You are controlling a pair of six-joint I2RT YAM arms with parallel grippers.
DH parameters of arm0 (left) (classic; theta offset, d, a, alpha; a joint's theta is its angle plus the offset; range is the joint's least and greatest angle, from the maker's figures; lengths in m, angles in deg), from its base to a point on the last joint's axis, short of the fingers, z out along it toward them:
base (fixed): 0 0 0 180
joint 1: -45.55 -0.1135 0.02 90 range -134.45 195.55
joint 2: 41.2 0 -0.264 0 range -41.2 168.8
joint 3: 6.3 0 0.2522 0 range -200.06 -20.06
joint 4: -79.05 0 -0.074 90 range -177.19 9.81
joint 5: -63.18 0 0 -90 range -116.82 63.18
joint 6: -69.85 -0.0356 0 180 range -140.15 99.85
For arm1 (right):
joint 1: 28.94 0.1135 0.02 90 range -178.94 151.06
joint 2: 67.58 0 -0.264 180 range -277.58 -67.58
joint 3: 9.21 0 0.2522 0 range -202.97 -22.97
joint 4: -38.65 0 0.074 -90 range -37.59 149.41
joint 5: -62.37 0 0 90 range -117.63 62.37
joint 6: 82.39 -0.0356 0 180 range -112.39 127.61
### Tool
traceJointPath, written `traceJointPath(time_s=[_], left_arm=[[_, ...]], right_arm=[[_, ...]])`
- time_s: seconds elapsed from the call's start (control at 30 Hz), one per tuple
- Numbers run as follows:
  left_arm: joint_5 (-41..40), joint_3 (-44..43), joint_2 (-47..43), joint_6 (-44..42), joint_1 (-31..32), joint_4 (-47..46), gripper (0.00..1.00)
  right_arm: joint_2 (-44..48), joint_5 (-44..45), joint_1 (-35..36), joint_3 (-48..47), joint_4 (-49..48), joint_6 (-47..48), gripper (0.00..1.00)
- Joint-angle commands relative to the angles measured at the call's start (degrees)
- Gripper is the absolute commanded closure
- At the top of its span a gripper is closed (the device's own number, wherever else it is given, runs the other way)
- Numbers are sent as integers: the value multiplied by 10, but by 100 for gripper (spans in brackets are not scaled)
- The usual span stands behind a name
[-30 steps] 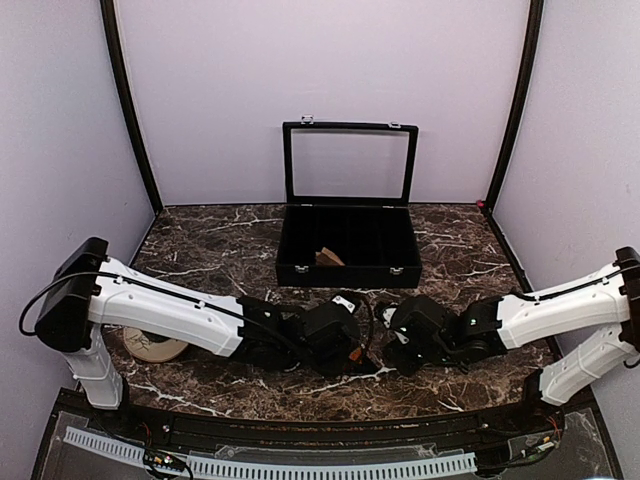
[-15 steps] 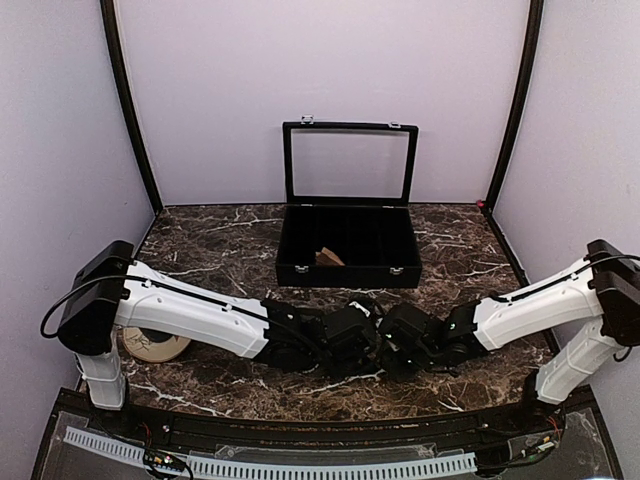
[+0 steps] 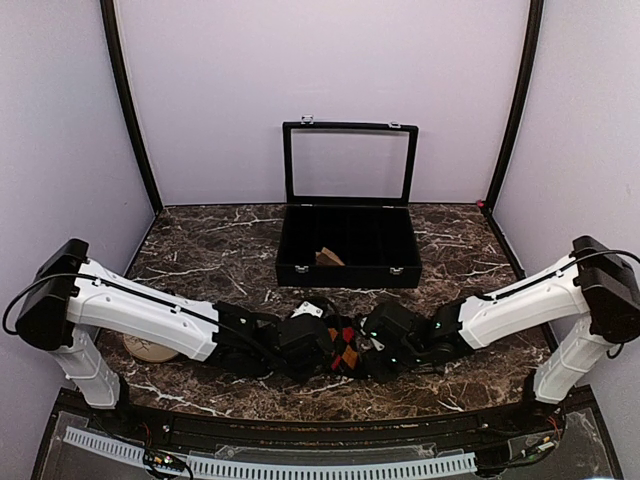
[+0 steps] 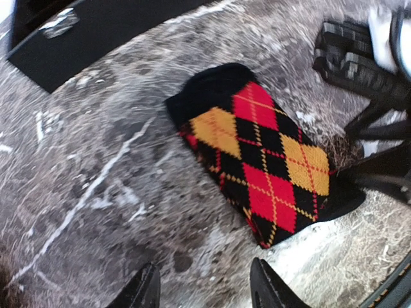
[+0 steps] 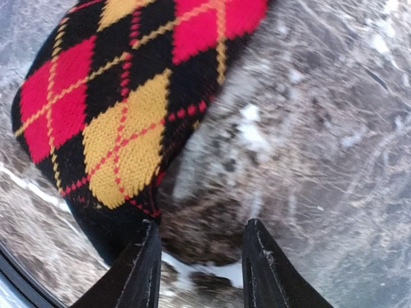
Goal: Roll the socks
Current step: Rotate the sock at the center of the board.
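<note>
The argyle sock (image 3: 345,350), with red, orange and black diamonds, lies folded into a short bundle on the marble table between my two grippers. In the left wrist view the argyle sock (image 4: 257,160) sits just beyond my left gripper (image 4: 204,292), which is open with only marble between its fingers. My right gripper (image 5: 202,269) is open too. Its left finger (image 5: 138,273) is at the black end of the sock (image 5: 122,96), and nothing sits between the jaws. The tan-brown sock (image 3: 327,258) lies in a compartment of the black case.
The black compartment case (image 3: 348,272) stands open behind the grippers, its glass lid upright; its front corner (image 4: 96,25) shows in the left wrist view. A round tan disc (image 3: 150,347) lies under the left arm. Purple walls enclose the table.
The left arm has drawn back to the left, and the right arm has shifted a little left. The argyle sock now shows between them. The right gripper's jaws have narrowed a little.
</note>
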Motion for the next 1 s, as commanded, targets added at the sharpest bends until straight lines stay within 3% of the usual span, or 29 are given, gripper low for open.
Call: traceJointPath(time_s=[0.0, 0.2, 0.6, 0.97], left_arm=[[-32, 27, -55, 66, 5, 21, 50], [-47, 36, -76, 71, 13, 31, 50], [-86, 21, -81, -1, 47, 42, 50], [-43, -20, -27, -172, 66, -10, 49]], right_arm=[[-27, -18, 19, -18, 16, -35, 60], [-24, 25, 23, -44, 63, -56, 57], [27, 79, 4, -45, 83, -50, 45], [70, 70, -28, -22, 74, -40, 41]])
